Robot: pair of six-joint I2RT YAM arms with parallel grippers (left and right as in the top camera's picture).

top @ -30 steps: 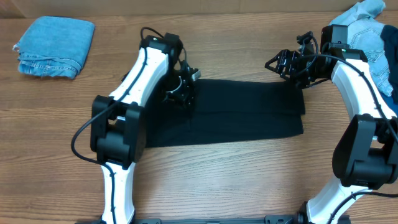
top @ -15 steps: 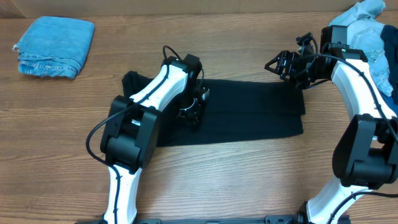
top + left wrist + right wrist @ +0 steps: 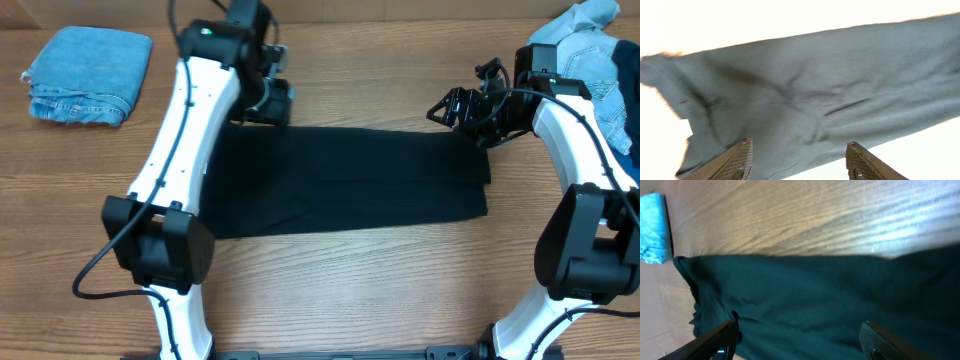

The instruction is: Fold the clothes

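The black T-shirt [image 3: 350, 180] lies flat on the table, folded into one long strip running left to right. My left gripper [image 3: 268, 103] hovers open just beyond the strip's far left corner. In the left wrist view the cloth [image 3: 805, 85] crosses the frame, with bare table above and below it, and the left gripper [image 3: 800, 145] has nothing between its fingers. My right gripper [image 3: 447, 105] stands open above the far right corner. The right wrist view shows the right gripper [image 3: 799, 325] spread wide over the dark cloth [image 3: 815, 290].
A folded light-blue denim piece [image 3: 88, 75] sits at the far left corner of the table, also in the right wrist view as denim [image 3: 652, 227]. A loose heap of light-blue denim and blue cloth [image 3: 600, 50] lies at the far right, behind the right arm.
My left arm swung from over the shirt's left part back to its far left corner and its jaws widened. The shirt's left end now lies flatter. The right arm has hardly moved.
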